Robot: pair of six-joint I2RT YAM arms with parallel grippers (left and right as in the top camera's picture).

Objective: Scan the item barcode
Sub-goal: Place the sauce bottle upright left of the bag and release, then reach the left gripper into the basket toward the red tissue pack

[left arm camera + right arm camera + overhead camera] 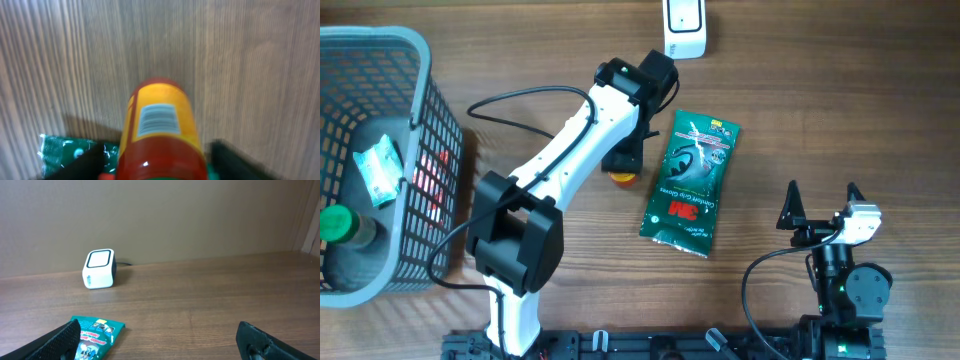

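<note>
A wooden table (pixel 820 100) is shown from above w/ two robot arms. At far ctr, by the table's far edge, a small white scanner (pixel 684 28) is placed. At far left a grey mesh basket (pixel 420 60) is seen, holding a green-capped bottle (pixel 338 222) and a small pale pkt (pixel 380 168).

The white left arm (pixel 570 150) is stretched from the near edge toward ctr. The left hand (pixel 155 147) is set around a yellow bottle (pixel 187 120) w/ a red end, taken to be the item for scanning. In the left wrist view dark fingers (pixel 227 155) are seen either side of the bottle. Whether it is gripped or loose cannot be told, as the edges are blurred. A white barcode label (pixel 159 120) is turned toward that camera. The bottle is found at ctr of the table, nearer than the scanner and just left of a green 3M pkt (pixel 692 180) lying flat.

The right hand (pixel 821 195) is parked at near right, fingers spread wide, nothing held.

Progress, as judged: the bottle is out of the basket and its barcode is exposed, but it is not presented at the scanner. The scan itself is judged as left to do: the label is to be faced to the scanner window.
</note>
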